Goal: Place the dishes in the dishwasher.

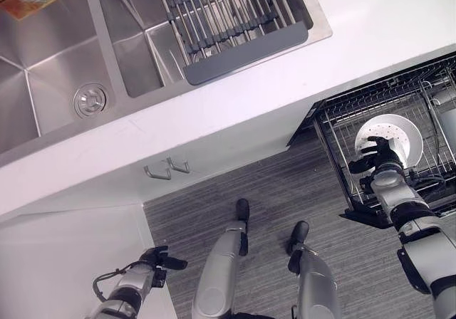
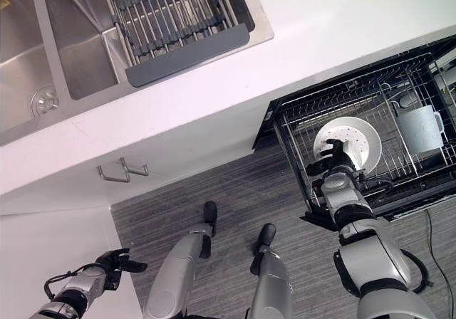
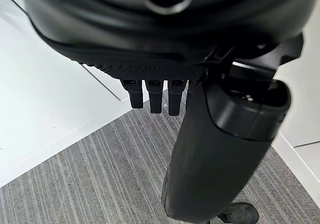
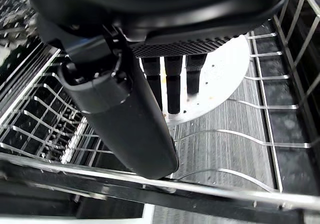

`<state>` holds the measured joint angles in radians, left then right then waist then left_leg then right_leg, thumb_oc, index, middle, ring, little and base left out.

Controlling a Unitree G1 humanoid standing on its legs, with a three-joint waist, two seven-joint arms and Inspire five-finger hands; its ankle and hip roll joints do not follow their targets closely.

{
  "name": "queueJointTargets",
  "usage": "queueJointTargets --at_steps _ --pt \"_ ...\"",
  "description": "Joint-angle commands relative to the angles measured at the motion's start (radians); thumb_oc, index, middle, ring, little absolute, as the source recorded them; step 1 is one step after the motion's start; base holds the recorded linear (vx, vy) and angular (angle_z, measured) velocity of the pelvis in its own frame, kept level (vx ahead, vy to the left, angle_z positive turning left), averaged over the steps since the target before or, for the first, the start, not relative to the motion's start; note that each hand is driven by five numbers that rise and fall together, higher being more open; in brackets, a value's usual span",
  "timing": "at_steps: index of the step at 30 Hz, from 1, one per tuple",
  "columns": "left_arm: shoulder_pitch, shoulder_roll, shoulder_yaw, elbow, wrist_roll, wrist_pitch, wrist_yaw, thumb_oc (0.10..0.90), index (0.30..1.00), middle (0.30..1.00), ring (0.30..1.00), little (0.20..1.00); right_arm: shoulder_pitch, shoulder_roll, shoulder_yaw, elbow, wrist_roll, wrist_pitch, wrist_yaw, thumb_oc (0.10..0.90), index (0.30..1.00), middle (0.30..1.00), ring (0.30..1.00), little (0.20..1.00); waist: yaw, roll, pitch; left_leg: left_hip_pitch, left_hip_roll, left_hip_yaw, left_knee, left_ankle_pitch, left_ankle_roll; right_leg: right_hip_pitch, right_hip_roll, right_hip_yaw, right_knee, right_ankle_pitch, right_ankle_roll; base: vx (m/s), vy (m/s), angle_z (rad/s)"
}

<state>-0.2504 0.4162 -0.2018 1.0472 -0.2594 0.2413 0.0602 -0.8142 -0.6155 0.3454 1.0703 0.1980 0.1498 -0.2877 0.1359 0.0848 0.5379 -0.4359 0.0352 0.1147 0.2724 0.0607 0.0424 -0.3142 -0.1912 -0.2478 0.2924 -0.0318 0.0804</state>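
My right hand (image 2: 336,155) is letting go of the white plate (image 2: 356,137) over the dishwasher rack (image 2: 370,91) at 3 o'clock — left hand (image 2: 114,262) hangs relaxed, holding nothing.

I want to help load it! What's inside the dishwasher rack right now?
In the rack: a white plate being released by the right hand, and a grey mug. Whatever sits below the wires is hidden.

White plate (image 2: 354,139) (speckled) — grey-striped floor (image 2: 235,191).

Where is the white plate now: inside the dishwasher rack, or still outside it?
Inside. The white plate sits among the wires of the pulled-out dishwasher rack, with the right hand at its near edge.
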Motion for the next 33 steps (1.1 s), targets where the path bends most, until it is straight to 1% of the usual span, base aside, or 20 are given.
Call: queueJointTargets --at_steps 1,2,8,10,11,12,14,16,18,19,20,22,23,24,25,27,28,29,30,33 --pt "0.081 0.037 -0.016 0.001 -0.008 0.002 0.037 0.800 0.900 0.900 0.900 0.900 -0.019 -0.061 -0.013 -0.038 0.115 -0.037 0.042 0.800 0.900 0.900 0.900 0.900 -0.003 0.023 -0.018 0.007 -0.037 -0.088 0.028 -0.159 -0.009 0.003 0.043 0.053 0.111 -0.170 -0.021 0.00 0.000 0.00" --pt "0.081 0.038 -0.015 -0.002 -0.004 -0.001 0.041 0.800 0.900 0.900 0.900 0.900 -0.015 -0.058 -0.018 -0.041 0.130 -0.041 0.043 0.800 0.900 0.900 0.900 0.900 -0.004 0.024 -0.018 0.009 -0.036 -0.087 0.028 -0.160 -0.009 0.003 0.043 0.053 0.111 -0.171 -0.021 0.00 0.000 0.00" --pt "0.087 0.040 0.002 -0.002 0.003 -0.001 0.033 0.800 0.900 0.900 0.900 0.900 -0.001 -0.048 -0.067 -0.098 0.221 -0.110 0.042 0.800 0.900 0.900 0.900 0.900 -0.015 0.019 -0.018 0.016 -0.028 -0.073 0.028 -0.158 -0.013 -0.001 0.043 0.056 0.126 -0.177 -0.027 -0.01 -0.003 -0.03" --pt "0.092 0.033 0.004 0.003 0.003 -0.003 0.033 0.800 0.900 0.900 0.900 0.900 0.011 -0.038 -0.083 -0.131 0.227 -0.124 0.021 0.800 0.900 0.900 0.900 0.900 -0.022 0.017 -0.018 0.020 -0.026 -0.069 0.028 -0.160 -0.014 -0.001 0.046 0.062 0.127 -0.178 -0.029 -0.01 0.014 -0.08" --pt "0.097 0.032 0.009 0.005 0.005 -0.006 0.029 0.800 0.900 0.900 0.900 0.900 0.020 -0.035 -0.090 -0.148 0.234 -0.143 0.005 0.800 0.900 0.900 0.900 0.900 -0.026 0.017 -0.018 0.023 -0.024 -0.066 0.028 -0.161 -0.014 0.000 0.048 0.065 0.125 -0.178 -0.029 -0.08 0.041 -0.05" --pt "0.102 0.026 0.016 0.009 0.001 -0.010 0.031 0.800 0.900 0.900 0.900 0.900 0.033 -0.032 -0.109 -0.192 0.232 -0.157 -0.016 0.800 0.900 0.900 0.900 0.900 -0.033 0.022 -0.018 0.008 -0.012 -0.059 0.028 -0.142 -0.011 -0.013 0.056 0.059 0.115 -0.152 -0.035 -0.08 0.040 -0.05" --pt "0.109 0.023 0.022 0.010 -0.002 -0.011 0.029 0.800 0.900 0.900 0.900 0.900 0.048 -0.029 -0.122 -0.232 0.236 -0.158 -0.038 0.800 0.900 0.900 0.900 0.900 -0.040 0.022 -0.018 0.012 -0.008 -0.054 0.028 -0.145 -0.011 -0.012 0.058 0.063 0.112 -0.151 -0.035 -0.05 0.037 -0.11" --pt "0.123 0.016 0.033 0.014 -0.016 -0.010 0.034 0.800 0.900 0.900 0.900 0.900 0.083 -0.030 -0.144 -0.310 0.208 -0.161 -0.078 0.800 0.900 0.900 0.900 0.900 -0.053 0.018 -0.018 0.019 -0.002 -0.047 0.028 -0.149 -0.013 -0.010 0.061 0.069 0.110 -0.150 -0.034 -0.01 0.038 -0.10" --pt "0.137 0.009 0.046 0.017 -0.031 -0.013 0.039 0.800 0.900 0.900 0.900 0.900 0.122 -0.030 -0.166 -0.412 0.192 -0.149 -0.122 0.800 0.900 0.900 0.900 0.900 -0.067 0.014 -0.018 0.023 0.002 -0.040 0.028 -0.152 -0.013 -0.010 0.064 0.078 0.107 -0.149 -0.033 -0.01 0.030 -0.07" --pt "0.139 0.009 0.048 0.017 -0.034 -0.012 0.041 0.800 0.900 0.900 0.900 0.900 0.129 -0.029 -0.170 -0.429 0.189 -0.149 -0.130 0.800 0.900 0.900 0.900 0.900 -0.070 0.013 -0.018 0.023 0.003 -0.039 0.028 -0.153 -0.012 -0.010 0.064 0.079 0.106 -0.148 -0.032 -0.01 0.038 -0.10" --pt "0.153 0.000 0.067 0.014 -0.047 -0.007 0.049 0.800 0.900 0.900 0.900 0.900 0.188 -0.027 -0.203 -0.564 0.155 -0.139 -0.181 0.800 0.900 0.900 0.900 0.900 -0.090 0.007 -0.018 0.029 0.007 -0.032 0.028 -0.158 -0.012 -0.013 0.067 0.090 0.108 -0.150 -0.031 -0.01 0.048 -0.10" --pt "0.172 -0.011 0.088 0.013 -0.054 -0.012 0.050 0.800 0.900 0.900 0.900 0.900 0.250 -0.025 -0.233 -0.687 0.121 -0.135 -0.210 0.800 0.900 0.900 0.900 0.900 -0.111 0.003 -0.018 0.033 0.012 -0.025 0.028 -0.161 -0.013 -0.015 0.070 0.101 0.108 -0.152 -0.030 -0.01 0.062 -0.09" --pt "0.181 -0.017 0.095 0.014 -0.058 -0.019 0.052 0.800 0.900 0.900 0.900 0.900 0.277 -0.022 -0.245 -0.744 0.098 -0.148 -0.232 0.800 0.900 0.900 0.900 0.900 -0.121 0.001 -0.018 0.034 0.013 -0.020 0.028 -0.162 -0.014 -0.017 0.071 0.106 0.109 -0.153 -0.031 -0.02 0.058 -0.12" --pt "0.188 -0.024 0.102 0.014 -0.059 -0.024 0.054 0.800 0.900 0.900 0.900 0.900 0.302 -0.015 -0.253 -0.801 0.076 -0.144 -0.249 0.800 0.900 0.900 0.900 0.900 -0.130 -0.002 -0.018 0.037 0.014 -0.017 0.028 -0.164 -0.014 -0.016 0.071 0.112 0.108 -0.153 -0.031 -0.04 0.089 -0.17" --pt "0.208 -0.038 0.122 0.011 -0.061 -0.038 0.054 0.800 0.900 0.900 0.900 0.900 0.360 0.003 -0.270 -0.914 0.014 -0.160 -0.289 0.800 0.900 0.900 0.900 0.900 -0.153 -0.005 -0.018 0.045 0.017 -0.006 0.028 -0.169 -0.016 -0.012 0.074 0.122 0.099 -0.152 -0.030 -0.04 0.087 -0.26" --pt "0.229 -0.052 0.140 0.011 -0.054 -0.054 0.050 0.800 0.900 0.900 0.900 0.900 0.420 0.015 -0.284 -0.995 -0.038 -0.180 -0.299 0.800 0.900 0.900 0.900 0.900 -0.173 -0.009 -0.018 0.059 0.022 0.003 0.028 -0.177 -0.020 0.002 0.073 0.128 0.079 -0.147 -0.024 -0.03 0.095 -0.44" --pt "0.247 -0.061 0.145 0.015 -0.054 -0.068 0.047 0.800 0.900 0.900 0.900 0.900 0.472 0.011 -0.300 -1.067 -0.060 -0.189 -0.297 0.800 0.900 0.900 0.900 0.900 -0.189 -0.012 -0.018 0.075 0.027 0.015 0.028 -0.184 -0.021 0.016 0.071 0.133 0.064 -0.140 -0.021 -0.01 0.121 -0.35" --pt "0.267 -0.076 0.151 0.024 -0.048 -0.086 0.044 0.800 0.900 0.900 0.900 0.900 0.521 0.014 -0.314 -1.120 -0.087 -0.226 -0.313 0.800 0.900 0.900 0.900 0.900 -0.204 -0.016 -0.018 0.100 0.035 0.028 0.028 -0.192 -0.023 0.040 0.069 0.138 0.043 -0.134 -0.016 0.00 0.101 -0.15" --pt "0.273 -0.079 0.154 0.029 -0.048 -0.092 0.043 0.800 0.900 0.900 0.900 0.900 0.535 0.013 -0.323 -1.131 -0.090 -0.233 -0.312 0.800 0.900 0.900 0.900 0.900 -0.208 -0.018 -0.018 0.107 0.039 0.031 0.028 -0.195 -0.025 0.048 0.068 0.138 0.038 -0.133 -0.015 0.01 0.071 -0.18" --pt "0.309 -0.093 0.174 0.052 -0.041 -0.119 0.033 0.800 0.900 0.900 0.900 0.900 0.611 0.015 -0.371 -1.183 -0.133 -0.295 -0.288 0.800 0.900 0.900 0.900 0.900 -0.231 -0.029 -0.048 0.144 0.053 0.051 0.028 -0.217 -0.032 0.085 0.061 0.135 0.008 -0.128 0.000 0.03 0.035 -0.21"
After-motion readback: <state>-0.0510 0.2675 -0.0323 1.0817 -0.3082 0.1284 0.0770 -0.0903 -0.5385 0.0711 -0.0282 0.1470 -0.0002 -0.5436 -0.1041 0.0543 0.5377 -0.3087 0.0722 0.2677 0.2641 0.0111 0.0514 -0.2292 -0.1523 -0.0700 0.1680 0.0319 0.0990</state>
